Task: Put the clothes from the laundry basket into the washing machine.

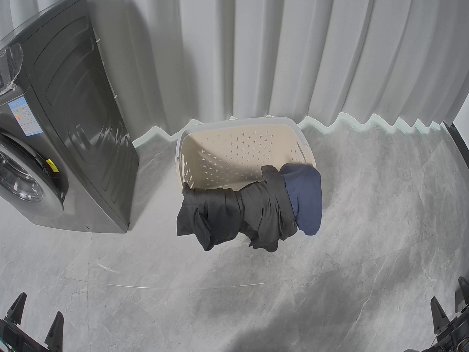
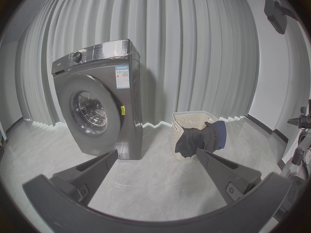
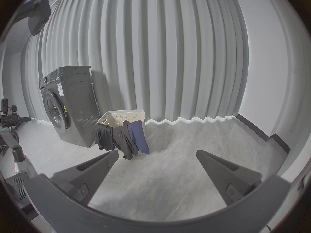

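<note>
A cream laundry basket [image 1: 224, 145] [image 2: 189, 118] [image 3: 124, 117] stands on the floor before the curtain. A dark grey garment [image 1: 234, 213] [image 2: 192, 141] [image 3: 111, 138] and a navy blue garment [image 1: 305, 196] [image 2: 222, 130] [image 3: 137, 135] hang over its near rim. The grey washing machine [image 1: 58, 123] [image 2: 97, 101] [image 3: 69, 104] stands to the left with its round door slightly ajar. My left gripper [image 1: 35, 321] [image 2: 157, 156] is open low at the near left, holding nothing. My right gripper [image 1: 452, 309] [image 3: 157, 156] is open at the near right, likewise with nothing between its fingers. Both are well short of the basket.
A pleated white curtain [image 1: 273, 45] runs behind the basket and the machine. Grey marble-look floor [image 1: 234, 299] lies open between me and the basket. A dark baseboard [image 1: 459, 143] marks the wall at the far right.
</note>
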